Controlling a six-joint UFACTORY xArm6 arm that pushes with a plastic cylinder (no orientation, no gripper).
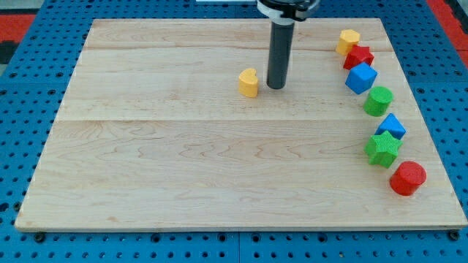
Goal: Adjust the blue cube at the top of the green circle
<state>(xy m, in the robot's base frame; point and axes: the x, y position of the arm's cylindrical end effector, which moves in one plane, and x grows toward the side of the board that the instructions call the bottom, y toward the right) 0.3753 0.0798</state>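
rod [280, 51]: its upper end and the arm above it are running off the view's top edge
blue triangular block [392, 126]: the green star [382, 148] is covering its lower part
red star [358, 56]: the blue cube [360, 78] is overlapping its lower edge

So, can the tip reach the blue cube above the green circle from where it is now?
Probably yes. My tip stands beside the yellow heart, on its right in the view, and bare board lies between it and the blue cube. The red star and green circle crowd the cube, so they may get nudged.
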